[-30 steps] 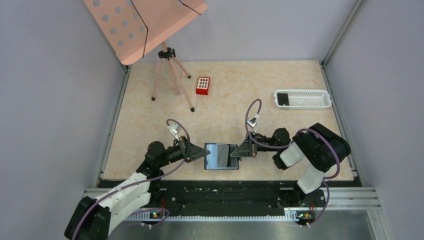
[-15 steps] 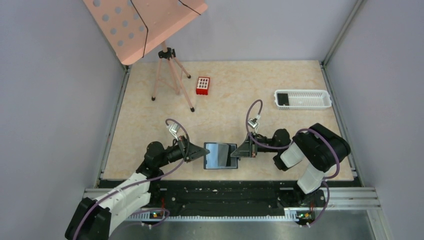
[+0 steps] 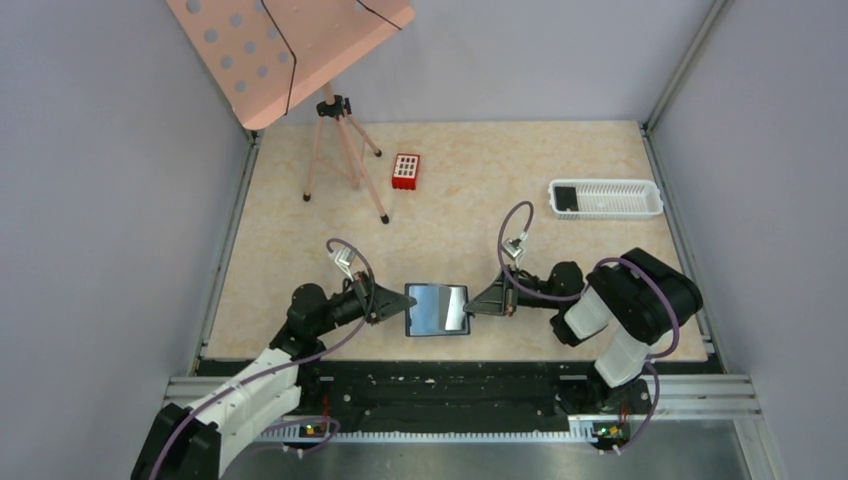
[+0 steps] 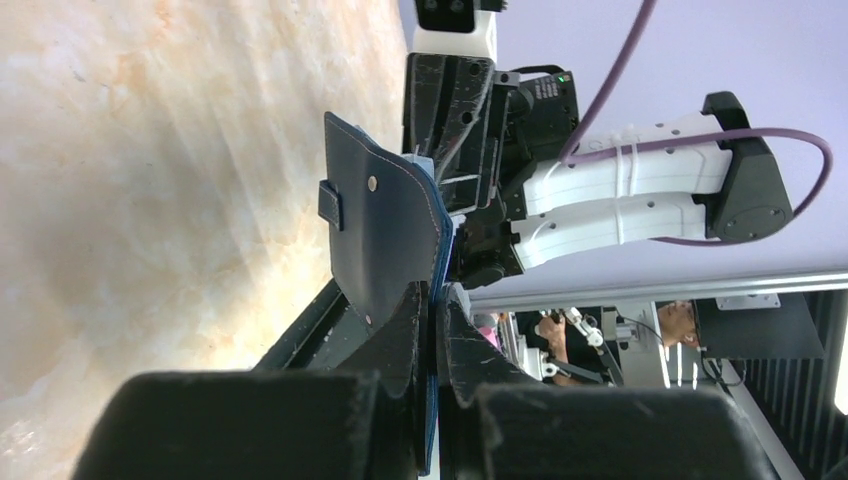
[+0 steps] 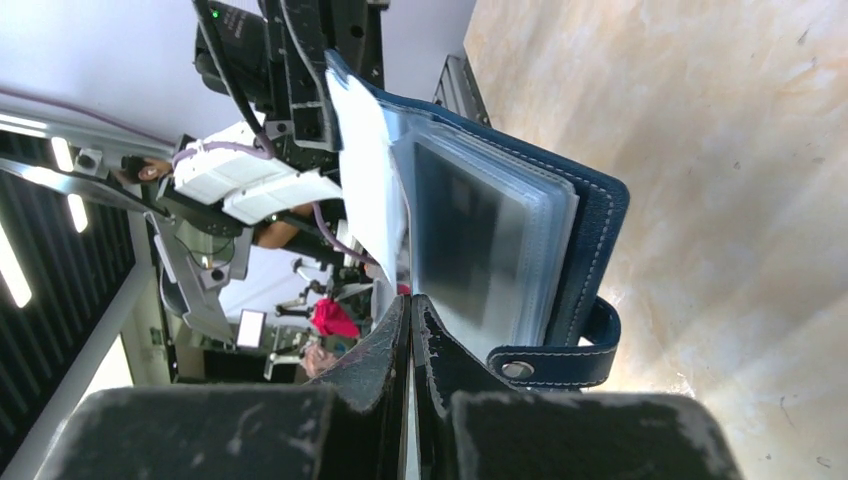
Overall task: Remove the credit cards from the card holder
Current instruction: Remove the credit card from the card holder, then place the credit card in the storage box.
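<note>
The blue card holder (image 3: pixel 437 310) hangs open between my two grippers, near the table's front edge. My left gripper (image 3: pixel 407 304) is shut on its left cover; the left wrist view has the blue edge pinched between the fingers of that gripper (image 4: pixel 437 305), with the dark outer cover and snap tab (image 4: pixel 385 225) above them. My right gripper (image 3: pixel 468 308) is shut on the right side. In the right wrist view the gripper (image 5: pixel 409 300) clamps a thin clear inner sleeve. A dark credit card (image 5: pixel 458 215) shows through the clear pockets (image 5: pixel 520 250). One dark card (image 3: pixel 566 198) lies in the white tray.
The white slotted tray (image 3: pixel 620 199) stands at the back right. A small red box (image 3: pixel 405 171) sits at the back centre. A tripod (image 3: pixel 343 155) holding a pink perforated board (image 3: pixel 285 45) stands at the back left. Grey walls enclose the table.
Both grippers and the card holder between them have barely moved. Both grips are unchanged.
</note>
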`<move>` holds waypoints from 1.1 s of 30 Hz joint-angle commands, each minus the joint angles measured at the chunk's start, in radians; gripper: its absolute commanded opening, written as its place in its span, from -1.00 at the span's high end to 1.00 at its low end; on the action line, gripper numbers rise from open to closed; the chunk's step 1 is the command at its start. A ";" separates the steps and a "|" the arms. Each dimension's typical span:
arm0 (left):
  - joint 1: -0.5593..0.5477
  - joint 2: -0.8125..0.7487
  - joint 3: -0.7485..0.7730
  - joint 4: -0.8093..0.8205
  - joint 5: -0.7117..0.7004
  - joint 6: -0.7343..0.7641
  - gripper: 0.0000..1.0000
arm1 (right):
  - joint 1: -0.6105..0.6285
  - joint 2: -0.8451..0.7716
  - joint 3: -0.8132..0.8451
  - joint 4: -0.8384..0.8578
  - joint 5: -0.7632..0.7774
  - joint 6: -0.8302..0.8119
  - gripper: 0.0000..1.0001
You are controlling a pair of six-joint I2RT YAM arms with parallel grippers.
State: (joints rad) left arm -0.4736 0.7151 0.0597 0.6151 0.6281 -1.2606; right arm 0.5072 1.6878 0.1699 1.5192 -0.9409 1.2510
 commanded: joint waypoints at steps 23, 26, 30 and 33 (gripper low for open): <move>0.091 0.309 0.154 -0.215 -0.037 0.301 1.00 | -0.133 -0.568 0.162 -1.053 0.265 -0.493 1.00; 0.094 0.399 0.226 -0.296 -0.039 0.381 0.76 | -0.132 -0.623 0.191 -1.152 0.311 -0.516 1.00; 0.093 0.485 0.315 -0.400 -0.034 0.447 0.05 | -0.132 -0.635 0.192 -1.195 0.340 -0.479 1.00; 0.088 0.491 0.359 -0.453 -0.050 0.492 -0.54 | -0.132 -0.634 0.163 -1.163 0.340 -0.397 1.00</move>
State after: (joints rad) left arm -0.3859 1.2015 0.3477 0.2405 0.5865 -0.8673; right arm 0.3832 1.0660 0.3294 0.3901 -0.6361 0.7952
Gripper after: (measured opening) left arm 0.660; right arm 0.003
